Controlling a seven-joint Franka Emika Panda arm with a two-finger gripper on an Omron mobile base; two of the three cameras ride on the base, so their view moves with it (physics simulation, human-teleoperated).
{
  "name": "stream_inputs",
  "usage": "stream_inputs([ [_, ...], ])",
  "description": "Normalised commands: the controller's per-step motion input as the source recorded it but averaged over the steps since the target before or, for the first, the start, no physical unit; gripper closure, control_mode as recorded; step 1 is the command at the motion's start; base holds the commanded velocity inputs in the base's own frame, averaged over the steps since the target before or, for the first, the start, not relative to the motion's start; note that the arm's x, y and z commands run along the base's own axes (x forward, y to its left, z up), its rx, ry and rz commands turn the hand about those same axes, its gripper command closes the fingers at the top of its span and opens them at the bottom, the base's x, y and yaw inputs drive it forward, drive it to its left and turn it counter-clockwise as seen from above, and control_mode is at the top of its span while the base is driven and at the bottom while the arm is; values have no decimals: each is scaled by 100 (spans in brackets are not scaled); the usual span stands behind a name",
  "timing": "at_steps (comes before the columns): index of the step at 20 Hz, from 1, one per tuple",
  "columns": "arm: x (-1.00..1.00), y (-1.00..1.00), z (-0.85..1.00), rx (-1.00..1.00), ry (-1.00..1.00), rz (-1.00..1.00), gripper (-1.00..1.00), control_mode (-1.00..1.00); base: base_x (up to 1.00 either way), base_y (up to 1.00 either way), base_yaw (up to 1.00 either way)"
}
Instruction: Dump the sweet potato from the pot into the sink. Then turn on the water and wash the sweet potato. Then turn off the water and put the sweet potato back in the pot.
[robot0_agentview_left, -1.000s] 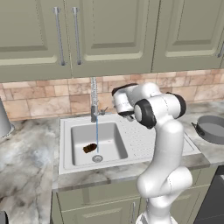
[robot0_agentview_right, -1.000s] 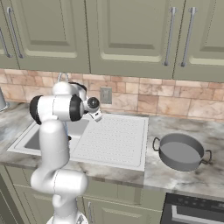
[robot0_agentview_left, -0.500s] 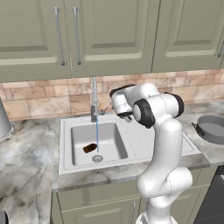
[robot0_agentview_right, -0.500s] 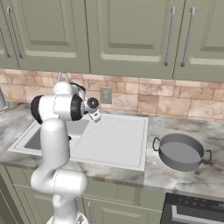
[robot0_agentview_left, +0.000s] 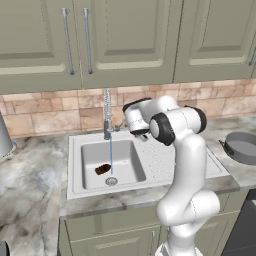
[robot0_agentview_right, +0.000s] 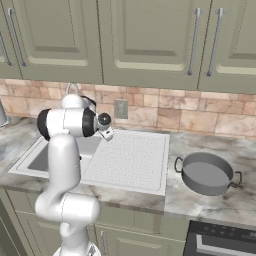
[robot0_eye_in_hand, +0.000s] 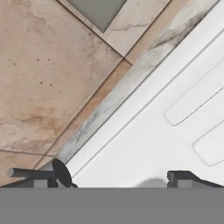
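The white arm's two-finger gripper (robot0_eye_in_hand: 116, 177), jaws spread wide and empty, hovers just beside the tall chrome spring-neck faucet (robot0_agentview_left: 107, 114), whose thin blue water stream (robot0_agentview_left: 110, 156) falls beside the small dark brown sweet potato (robot0_agentview_left: 102, 169) lying in the light grey rectangular sink (robot0_agentview_left: 85, 150), well apart from the round dark grey metal pot (robot0_agentview_right: 206, 173) on the counter.

The upper wall carries a row of olive-green cabinets (robot0_agentview_left: 125, 40) with recessed panel doors and vertical metal bar handles (robot0_agentview_left: 88, 39). Below the cabinets runs a backsplash (robot0_agentview_right: 165, 112) of tan and pink stone tiles laid in brick pattern, with a pale outlet plate (robot0_agentview_right: 121, 108) mounted on it. The countertop (robot0_agentview_left: 30, 185) is grey-veined marble. Base cabinets (robot0_agentview_left: 115, 232) in the same olive green sit under the counter, fitted with matching bar handles. A dark oven front (robot0_agentview_right: 222, 244) stands at the right end of the run. A pale grey cylinder (robot0_agentview_left: 5, 137) stands on the counter at the far left. Lighting is even and diffuse.
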Motion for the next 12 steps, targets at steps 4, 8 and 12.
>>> stream_inputs([
  [4, 18, 4, -15, -1, 0, 0, -100, -100, 0, 0, 0],
  [8, 23, 1, -11, -1, 0, 0, -100, -100, 0, 0, 0],
  [12, 23, 4, -9, 0, 0, 0, -100, -100, 0, 0, 0],
])
